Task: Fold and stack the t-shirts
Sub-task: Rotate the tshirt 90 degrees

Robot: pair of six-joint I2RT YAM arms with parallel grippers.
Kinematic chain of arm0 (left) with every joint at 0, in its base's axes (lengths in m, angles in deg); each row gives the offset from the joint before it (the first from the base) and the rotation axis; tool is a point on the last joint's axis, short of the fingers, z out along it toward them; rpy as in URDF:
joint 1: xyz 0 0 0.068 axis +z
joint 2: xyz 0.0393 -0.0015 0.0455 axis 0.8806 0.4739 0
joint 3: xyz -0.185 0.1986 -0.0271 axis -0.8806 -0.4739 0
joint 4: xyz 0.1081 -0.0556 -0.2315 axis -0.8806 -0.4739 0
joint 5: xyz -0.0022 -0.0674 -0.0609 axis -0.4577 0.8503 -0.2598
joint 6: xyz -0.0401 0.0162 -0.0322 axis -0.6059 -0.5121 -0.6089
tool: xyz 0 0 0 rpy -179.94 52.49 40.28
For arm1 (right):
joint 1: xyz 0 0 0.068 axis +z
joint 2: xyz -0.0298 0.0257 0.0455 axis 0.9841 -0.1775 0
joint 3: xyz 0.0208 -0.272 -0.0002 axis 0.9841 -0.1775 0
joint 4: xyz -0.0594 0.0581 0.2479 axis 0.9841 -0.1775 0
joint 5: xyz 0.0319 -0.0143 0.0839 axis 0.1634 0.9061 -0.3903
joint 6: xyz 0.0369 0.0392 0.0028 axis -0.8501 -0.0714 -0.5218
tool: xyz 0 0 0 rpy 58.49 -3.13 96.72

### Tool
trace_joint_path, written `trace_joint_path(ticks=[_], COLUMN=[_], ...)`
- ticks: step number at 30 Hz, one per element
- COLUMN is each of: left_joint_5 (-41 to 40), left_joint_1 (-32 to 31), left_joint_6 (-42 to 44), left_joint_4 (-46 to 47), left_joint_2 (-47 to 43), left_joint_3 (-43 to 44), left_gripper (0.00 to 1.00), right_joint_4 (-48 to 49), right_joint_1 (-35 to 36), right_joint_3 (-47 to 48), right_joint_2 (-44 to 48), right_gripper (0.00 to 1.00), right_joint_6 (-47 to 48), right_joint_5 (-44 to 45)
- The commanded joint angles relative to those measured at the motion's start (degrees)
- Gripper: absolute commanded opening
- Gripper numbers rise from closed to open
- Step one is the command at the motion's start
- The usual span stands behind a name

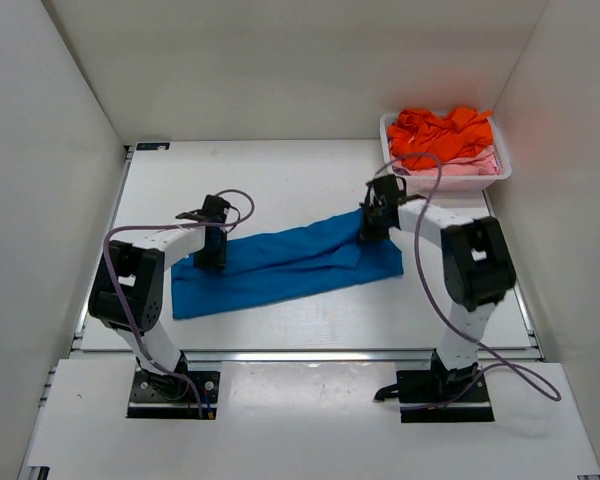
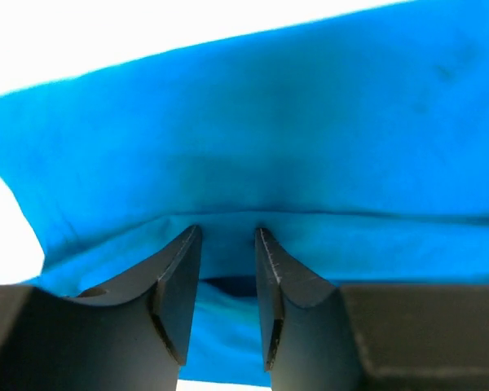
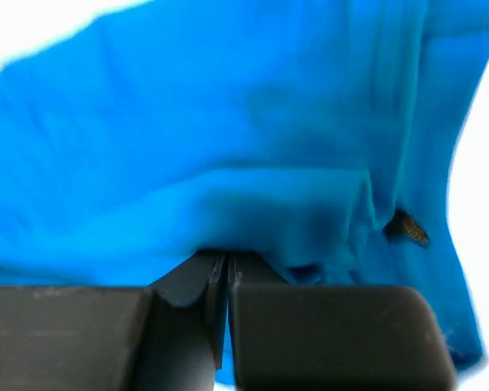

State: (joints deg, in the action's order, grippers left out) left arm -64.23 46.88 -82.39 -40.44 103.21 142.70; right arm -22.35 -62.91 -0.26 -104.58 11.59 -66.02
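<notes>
The bright blue t-shirt (image 1: 290, 265) lies stretched across the table in a long band. My left gripper (image 1: 212, 252) is down on its left part. In the left wrist view the gripper (image 2: 226, 232) has its jaws a little apart, with a fold of the blue cloth (image 2: 310, 147) at their tips. My right gripper (image 1: 372, 228) is at the shirt's upper right edge. In the right wrist view it (image 3: 228, 257) is shut on the blue cloth (image 3: 228, 138). An orange shirt (image 1: 440, 130) and a pale pink one (image 1: 468, 168) lie crumpled in the basket.
The white lattice basket (image 1: 502, 176) stands at the back right corner, against the right wall. White walls enclose the table on the left, back and right. Both arm bases sit at the near edge.
</notes>
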Motion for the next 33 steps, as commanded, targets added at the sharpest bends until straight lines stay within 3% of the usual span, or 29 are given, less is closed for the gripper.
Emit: trace_joint_path(ticks=[1,5,10,16,19,22,25,29,30,33], left_joint_5=[4.43,9.53,17.44,17.98,19.03,17.89,17.90,19.99,21.65,25.43], left_joint_1=[-5.80,-11.26,-11.62,-10.66,-10.22,-9.61,-7.85,-6.44,-6.09,-6.26], left_joint_6=[-1.01,-2.51,-4.62,-7.16,-7.87,-6.65,-4.54,-4.09,-4.01,-5.15], left_joint_4=[-7.51,-10.41,-8.74,-10.14,-11.29,-12.35,-12.00,-9.47,-8.40,-2.87], left_joint_2=[-1.16,-1.60,-3.97,-10.03,-12.15,-12.42,-8.57,0.22,2.24,7.35], left_joint_3=[-1.24,-2.04,-4.33,1.37,4.62,8.66,15.16,26.58,27.83,34.24], left_gripper=[0.42,0.40,0.37,0.39,0.40,0.41,0.41,0.39,0.40,0.41], right_joint_4=[-5.26,-12.40,-20.21,-33.64,-40.07,-40.89,-32.73,-13.52,-6.50,9.07], right_joint_1=[-0.08,1.06,1.51,2.12,1.95,4.65,10.10,14.42,14.34,15.21], right_joint_3=[18.59,37.09,57.65,73.22,74.39,67.81,50.08,18.93,9.27,-7.65], right_joint_2=[-8.82,-21.75,-31.68,-33.38,-29.61,-22.59,-11.36,8.84,14.39,22.77], right_gripper=[0.00,0.00,0.00,0.00,0.01,0.02,0.00,0.00,0.00,0.01], right_joint_6=[3.93,5.60,7.17,8.06,7.62,9.19,10.34,6.50,5.17,1.65], right_joint_5=[0.53,1.40,2.63,12.98,19.22,22.40,22.59,17.16,11.92,1.44])
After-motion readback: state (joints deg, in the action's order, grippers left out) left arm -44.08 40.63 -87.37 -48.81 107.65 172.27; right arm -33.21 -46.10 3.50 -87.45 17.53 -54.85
